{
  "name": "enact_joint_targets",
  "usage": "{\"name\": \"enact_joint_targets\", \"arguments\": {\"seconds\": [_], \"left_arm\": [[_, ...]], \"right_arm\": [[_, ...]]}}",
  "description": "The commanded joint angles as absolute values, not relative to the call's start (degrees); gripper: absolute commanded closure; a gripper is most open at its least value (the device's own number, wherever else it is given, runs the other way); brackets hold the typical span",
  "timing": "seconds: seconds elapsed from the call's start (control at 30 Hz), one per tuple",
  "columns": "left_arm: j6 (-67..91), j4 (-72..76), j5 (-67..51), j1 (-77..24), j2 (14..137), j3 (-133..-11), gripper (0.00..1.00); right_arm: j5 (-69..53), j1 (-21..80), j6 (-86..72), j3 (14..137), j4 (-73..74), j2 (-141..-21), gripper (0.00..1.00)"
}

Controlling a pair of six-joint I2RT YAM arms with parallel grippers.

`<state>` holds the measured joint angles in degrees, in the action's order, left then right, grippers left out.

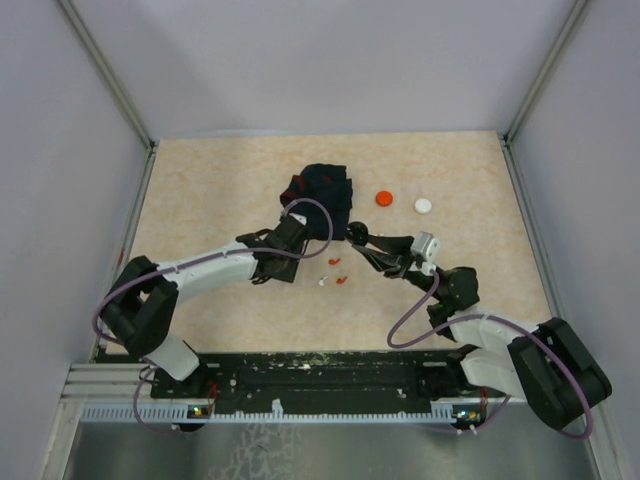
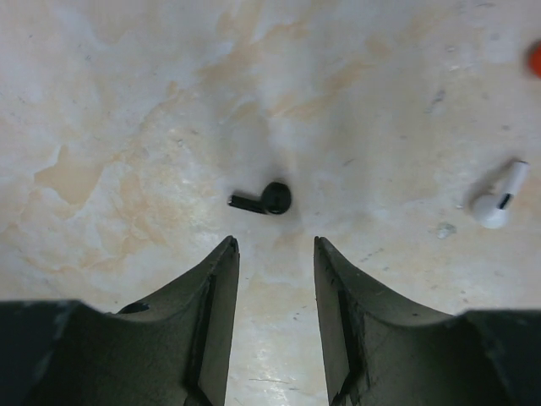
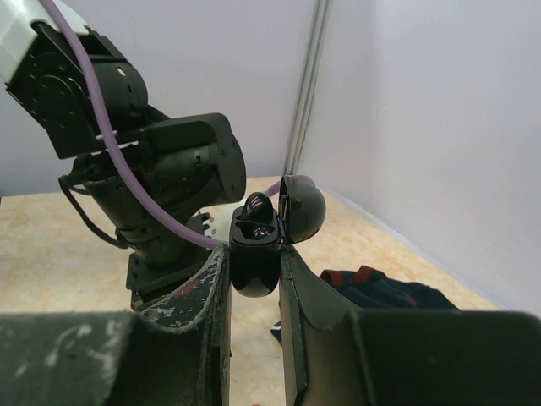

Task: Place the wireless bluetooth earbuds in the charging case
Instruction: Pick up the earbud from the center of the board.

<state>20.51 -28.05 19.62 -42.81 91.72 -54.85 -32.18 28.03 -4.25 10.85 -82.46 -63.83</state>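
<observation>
On the beige marbled tabletop (image 2: 127,101), mid-frame in the left wrist view, we see the tiny black stemmed plastic earbud (image 2: 264,200) lying flat. It sits just above the parted, empty jaws of the left gripper (image 2: 275,247), not yet between them. We judge it light, hard and slippery, best pinched across its rounded head. The right gripper (image 3: 254,264) clamps the glossy black charging case (image 3: 257,230), which stands open at centre frame. A white stemmed earbud (image 2: 497,201) lies at the right edge.

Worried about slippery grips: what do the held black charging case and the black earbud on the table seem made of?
The charging case: likely hard plastic, glossy, with soft highlights on its open lid. The black earbud: probably smooth moulded plastic, a faint sheen on its round head.
</observation>
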Motion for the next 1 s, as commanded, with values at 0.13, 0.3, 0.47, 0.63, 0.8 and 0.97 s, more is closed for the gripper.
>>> {"name": "enact_joint_targets", "arguments": {"seconds": [0.13,0.3,0.47,0.63,0.8,0.97], "left_arm": [[18.8,-25.0,21.3,-44.5,92.7,-58.3,0.59],[19.2,-25.9,21.2,-44.1,95.8,-60.1,0.64],[19.5,-26.3,20.9,-43.6,96.8,-60.8,0.64],[19.4,-26.5,21.2,-43.5,97.8,-60.1,0.64],[19.4,-26.8,21.5,-42.9,99.3,-59.9,0.65],[19.4,-26.8,21.5,-42.5,100.1,-59.8,0.68]], "right_arm": [[-32.7,28.6,-4.9,11.1,-85.3,-62.3,1.0],[-32.4,28.6,-4.4,10.9,-83.7,-61.0,1.0],[-32.4,28.6,-3.9,10.8,-82.8,-60.6,1.0],[-32.4,28.6,-3.9,10.7,-83.2,-60.9,1.0],[-32.5,28.6,-4.0,10.6,-83.3,-60.8,1.0],[-32.4,28.6,-4.0,10.6,-83.2,-60.8,1.0]]}}
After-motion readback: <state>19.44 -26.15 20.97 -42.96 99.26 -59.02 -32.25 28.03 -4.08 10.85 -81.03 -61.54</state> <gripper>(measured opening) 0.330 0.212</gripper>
